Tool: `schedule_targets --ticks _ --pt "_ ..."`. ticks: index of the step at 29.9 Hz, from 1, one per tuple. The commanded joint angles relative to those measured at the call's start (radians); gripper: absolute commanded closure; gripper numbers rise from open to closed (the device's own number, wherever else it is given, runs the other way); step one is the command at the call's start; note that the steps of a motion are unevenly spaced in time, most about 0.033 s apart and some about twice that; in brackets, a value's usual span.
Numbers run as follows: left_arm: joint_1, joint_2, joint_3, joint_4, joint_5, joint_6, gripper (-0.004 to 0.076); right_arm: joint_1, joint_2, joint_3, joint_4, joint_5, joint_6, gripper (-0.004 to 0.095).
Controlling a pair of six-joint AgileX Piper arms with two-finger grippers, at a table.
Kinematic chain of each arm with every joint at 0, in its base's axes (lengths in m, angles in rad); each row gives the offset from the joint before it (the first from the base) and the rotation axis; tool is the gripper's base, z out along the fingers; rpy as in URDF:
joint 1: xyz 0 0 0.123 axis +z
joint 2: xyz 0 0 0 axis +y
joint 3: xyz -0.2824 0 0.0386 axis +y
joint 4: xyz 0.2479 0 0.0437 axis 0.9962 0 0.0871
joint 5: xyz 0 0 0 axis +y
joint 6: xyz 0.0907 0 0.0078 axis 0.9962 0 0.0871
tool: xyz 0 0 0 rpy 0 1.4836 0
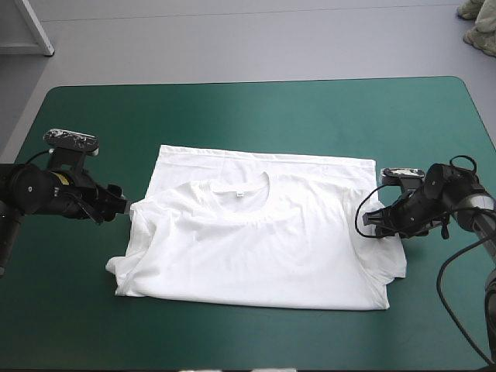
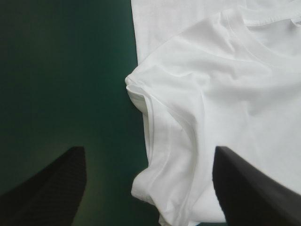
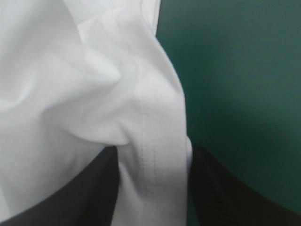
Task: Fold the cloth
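The white T-shirt (image 1: 256, 240) lies spread flat on the teal-green table (image 1: 232, 108), collar toward the far edge and a second layer showing beyond the collar. My left gripper (image 1: 124, 209) is raised at the shirt's left sleeve. In the left wrist view this gripper (image 2: 149, 155) is open, and the folded sleeve (image 2: 164, 141) lies between and ahead of its black fingers. My right gripper (image 1: 372, 221) is at the shirt's right sleeve edge. In the right wrist view it (image 3: 153, 162) is closing in on the stitched sleeve hem (image 3: 150, 141), with the cloth puckered just ahead.
Bare teal-green cover surrounds the shirt on all sides, with the widest strips at the left and right. The right arm's black cable (image 1: 453, 287) hangs near the table's right edge.
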Motion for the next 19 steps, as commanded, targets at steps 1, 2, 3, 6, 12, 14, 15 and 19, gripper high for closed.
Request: schedule_targets --ticks 1,2,3,6,12,14,15,19 --pt "-0.001 -0.022 -0.022 -0.011 -0.033 -0.015 0.0192 -0.009 -0.025 -0.029 0.02 -0.034 -0.021 0.0648" --pt "-0.001 -0.022 -0.022 -0.011 -0.036 -0.016 0.0196 -0.009 -0.025 -0.029 0.018 -0.036 -0.021 0.0695" --pt "-0.001 -0.022 -0.022 -0.011 -0.038 -0.016 0.0198 -0.009 -0.025 -0.029 0.016 -0.037 -0.021 0.0753" --pt "-0.001 -0.022 -0.022 -0.011 -0.042 -0.016 0.0198 -0.009 -0.025 -0.029 0.009 -0.028 -0.021 0.0911" --pt "-0.001 -0.022 -0.022 -0.011 -0.044 -0.016 0.0203 -0.011 -0.025 -0.029 -0.023 0.009 0.005 0.0924" --pt "-0.001 -0.022 -0.022 -0.011 -0.044 -0.014 0.0203 -0.011 -0.032 -0.029 -0.043 0.023 0.014 0.0924" --pt "-0.001 -0.022 -0.022 -0.011 -0.044 -0.014 0.0203 -0.011 -0.037 -0.029 -0.047 0.025 0.019 0.0923" --pt "-0.001 -0.022 -0.022 -0.011 -0.044 -0.014 0.0203 -0.011 -0.092 -0.029 -0.096 0.025 0.07 0.0924"
